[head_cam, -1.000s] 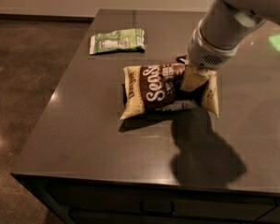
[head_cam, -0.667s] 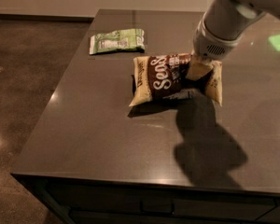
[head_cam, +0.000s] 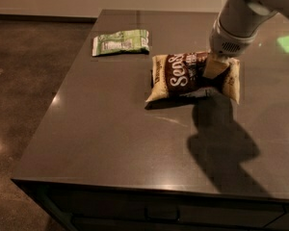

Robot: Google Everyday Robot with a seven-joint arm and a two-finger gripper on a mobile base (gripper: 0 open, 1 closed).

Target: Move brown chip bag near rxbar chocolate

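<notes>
The brown chip bag is a puffy cream bag with a dark brown centre panel and white script. It sits at the middle of the dark table, slightly raised at its right end. My gripper comes down from the upper right and is opening at the bag's right part. The arm covers part of the bag's top right. The rxbar chocolate does not show in this view.
A flat green-and-white bag lies at the back left of the dark table. The table's left edge and front edge drop to a brown floor. A green light patch shines at the far right.
My gripper has moved to the right and a little towards the back, carrying the brown chip bag along with it. The green-and-white bag has not moved.
</notes>
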